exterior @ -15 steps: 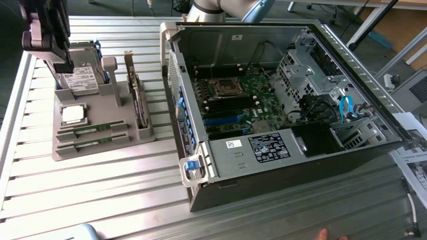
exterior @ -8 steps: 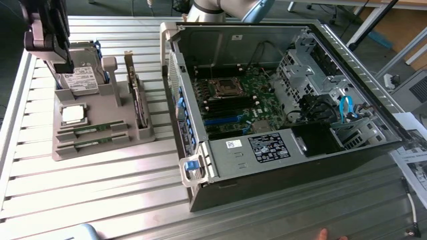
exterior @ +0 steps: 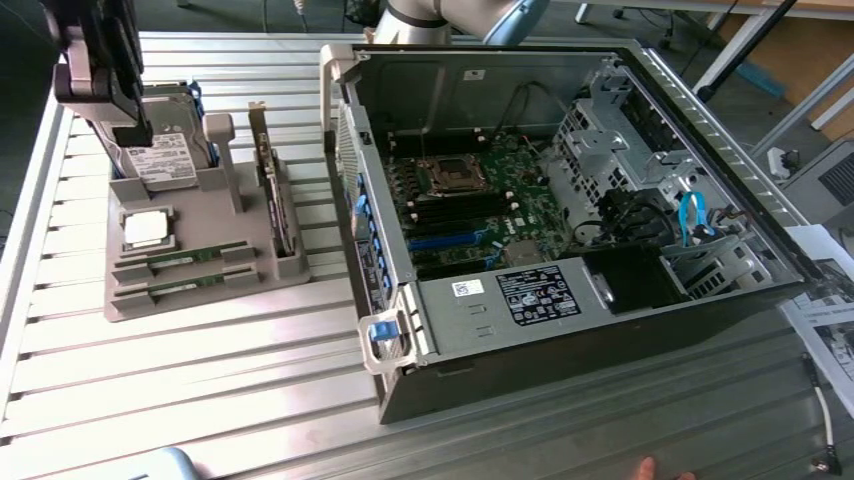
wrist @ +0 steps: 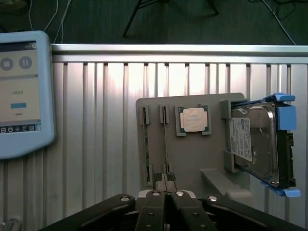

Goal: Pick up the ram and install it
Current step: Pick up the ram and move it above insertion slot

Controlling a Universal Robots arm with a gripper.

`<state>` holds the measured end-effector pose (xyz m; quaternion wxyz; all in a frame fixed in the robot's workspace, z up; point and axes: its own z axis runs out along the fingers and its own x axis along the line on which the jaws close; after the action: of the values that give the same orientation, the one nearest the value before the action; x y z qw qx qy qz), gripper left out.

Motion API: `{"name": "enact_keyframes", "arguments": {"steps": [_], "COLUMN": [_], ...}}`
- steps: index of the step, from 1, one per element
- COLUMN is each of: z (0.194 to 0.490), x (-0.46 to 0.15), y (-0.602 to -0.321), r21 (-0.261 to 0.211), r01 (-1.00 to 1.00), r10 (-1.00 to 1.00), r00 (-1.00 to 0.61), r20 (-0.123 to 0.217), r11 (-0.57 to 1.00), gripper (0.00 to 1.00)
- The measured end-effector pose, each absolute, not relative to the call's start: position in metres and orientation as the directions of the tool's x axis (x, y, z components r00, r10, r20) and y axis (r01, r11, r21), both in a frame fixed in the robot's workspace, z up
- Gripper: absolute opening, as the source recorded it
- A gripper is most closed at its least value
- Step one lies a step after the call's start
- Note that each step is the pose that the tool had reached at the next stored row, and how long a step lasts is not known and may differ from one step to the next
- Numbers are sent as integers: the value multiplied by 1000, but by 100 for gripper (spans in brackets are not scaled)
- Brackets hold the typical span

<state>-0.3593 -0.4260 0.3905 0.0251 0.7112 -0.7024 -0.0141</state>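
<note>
In the exterior view, the gripper (exterior: 130, 128) hangs above the hard drive (exterior: 163, 158), at the end of the grey holder tray (exterior: 200, 303) that lies toward the top of the picture. The tray sits near the slatted worktop's (exterior: 200, 400) edge on the exterior view's left. It carries one hard drive, one square processor (exterior: 147, 228), one expansion card (exterior: 276, 200) standing on edge, and two green strips in slots. These are the ram stick nearer the processor (exterior: 187, 258) and the second ram stick (exterior: 180, 286), both at the tray's opposite end from the gripper. One open computer case (exterior: 574, 200) lies just beside the tray.

In the wrist view, the gripper (wrist: 166, 195) has its fingers pressed together, holding nothing. Its tips line up with one end of the ram stick nearer the processor (wrist: 166, 139), and the second ram stick (wrist: 144, 144) runs parallel just beside it. A blue-framed tablet (wrist: 21, 96) lies on the worktop, well apart from the tray.
</note>
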Motion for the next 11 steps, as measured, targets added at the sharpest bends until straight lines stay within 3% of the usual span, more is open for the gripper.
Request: {"name": "enact_keyframes", "arguments": {"steps": [11], "z": [390], "x": [-359], "y": [-426], "r21": [49], "r01": [-999], "r10": [-1000], "r00": [13], "r20": [-4], "r11": [-13], "gripper": [11]}}
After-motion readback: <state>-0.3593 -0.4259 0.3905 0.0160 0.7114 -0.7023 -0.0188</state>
